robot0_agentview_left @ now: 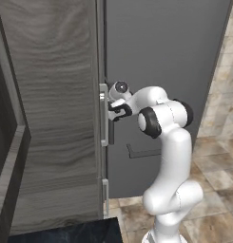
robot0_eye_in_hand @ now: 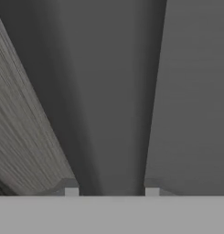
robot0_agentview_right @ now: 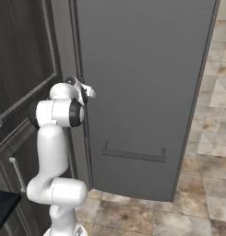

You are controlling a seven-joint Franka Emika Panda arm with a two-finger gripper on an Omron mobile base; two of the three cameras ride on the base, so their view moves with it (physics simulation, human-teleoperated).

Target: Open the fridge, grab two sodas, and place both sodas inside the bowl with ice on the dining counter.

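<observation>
The fridge (robot0_agentview_left: pixel 160 57) is a tall dark grey door that also fills the right base view (robot0_agentview_right: pixel 142 69), and it looks closed. Its dark grey vertical bar handle (robot0_agentview_left: pixel 103 118) runs along the door's left edge. My gripper (robot0_agentview_left: pixel 114 111) reaches left from the arm and is shut on that handle at about mid height. In the hand view the gripper (robot0_eye_in_hand: pixel 111 189) has a dark grey bar (robot0_eye_in_hand: pixel 115 114) running between its two fingertips (robot0_eye_in_hand: pixel 71 189). From the right the gripper (robot0_agentview_right: pixel 89 92) presses against the door's left edge. The sodas and the bowl with ice are out of view.
Wood-grain cabinet panels (robot0_agentview_left: pixel 51 95) stand directly left of the fridge. A second small handle (robot0_agentview_left: pixel 105 190) sits lower on the cabinet. A corner of the black marbled dining counter (robot0_agentview_left: pixel 80 232) shows at the bottom. Tan tiled floor (robot0_agentview_right: pixel 202 193) lies to the right.
</observation>
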